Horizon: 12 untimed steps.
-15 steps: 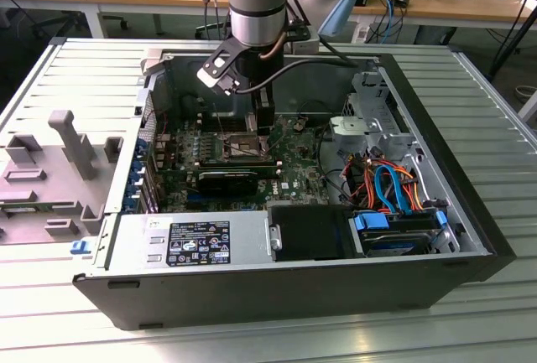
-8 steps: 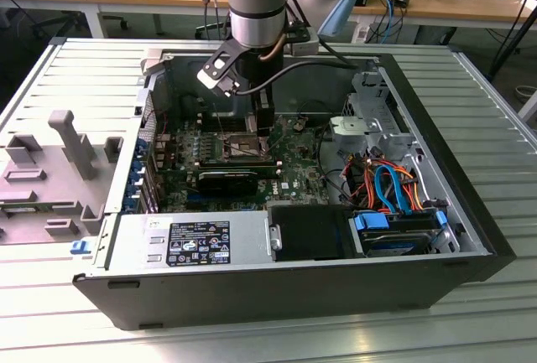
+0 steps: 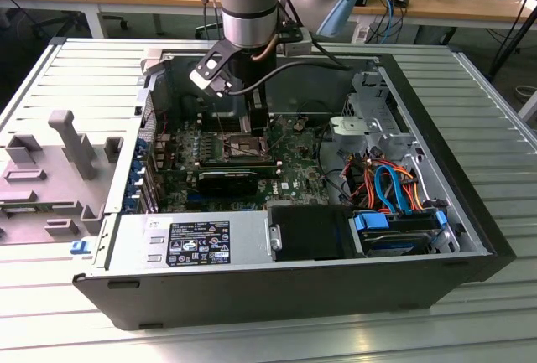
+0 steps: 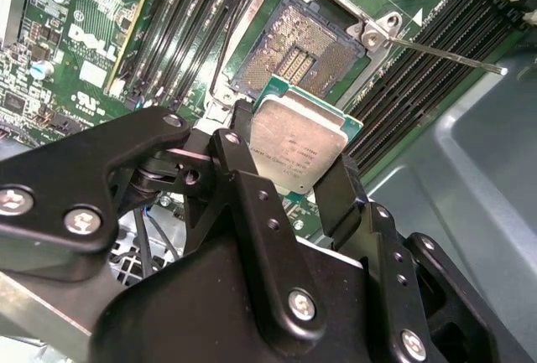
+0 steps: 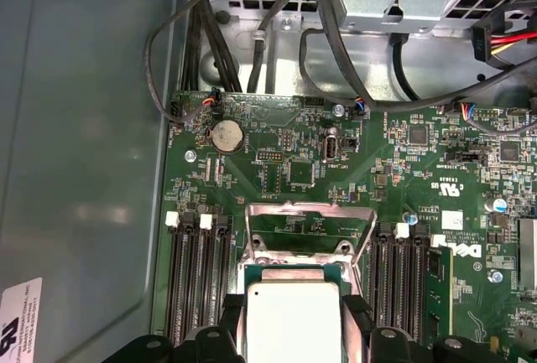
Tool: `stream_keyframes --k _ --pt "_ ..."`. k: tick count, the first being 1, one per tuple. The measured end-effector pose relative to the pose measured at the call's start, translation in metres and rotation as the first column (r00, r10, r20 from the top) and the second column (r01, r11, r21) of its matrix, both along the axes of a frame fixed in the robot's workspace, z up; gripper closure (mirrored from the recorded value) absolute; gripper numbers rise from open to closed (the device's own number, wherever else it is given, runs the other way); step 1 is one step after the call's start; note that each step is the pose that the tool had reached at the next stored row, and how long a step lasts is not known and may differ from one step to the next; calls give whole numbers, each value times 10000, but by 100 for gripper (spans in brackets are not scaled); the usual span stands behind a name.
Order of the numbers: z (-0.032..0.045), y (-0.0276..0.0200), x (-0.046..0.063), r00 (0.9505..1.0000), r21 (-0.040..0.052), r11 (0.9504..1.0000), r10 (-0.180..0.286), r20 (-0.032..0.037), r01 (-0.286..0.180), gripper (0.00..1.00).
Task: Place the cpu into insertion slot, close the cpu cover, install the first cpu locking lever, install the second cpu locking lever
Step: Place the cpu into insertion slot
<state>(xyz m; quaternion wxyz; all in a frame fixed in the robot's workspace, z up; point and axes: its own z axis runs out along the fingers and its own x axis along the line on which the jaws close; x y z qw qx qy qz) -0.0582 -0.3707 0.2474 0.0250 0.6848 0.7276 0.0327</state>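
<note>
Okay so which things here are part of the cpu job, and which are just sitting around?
Job: gripper shut on the cpu, insertion slot, cpu cover standing open, locking lever.
Lying about: coin battery, memory slots, orange and blue cables, power supply.

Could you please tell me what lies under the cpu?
Below the cpu, which the gripper holds in its jaws, the insertion slot lies open and empty. The cpu covers the slot's near edge, so that part cannot be seen.
</note>
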Motion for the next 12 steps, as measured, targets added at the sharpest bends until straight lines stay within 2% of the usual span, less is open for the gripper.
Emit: stream_keyframes --k 12 --pt "-21 0 0 10000 -3 10000 0 -1 0 46"
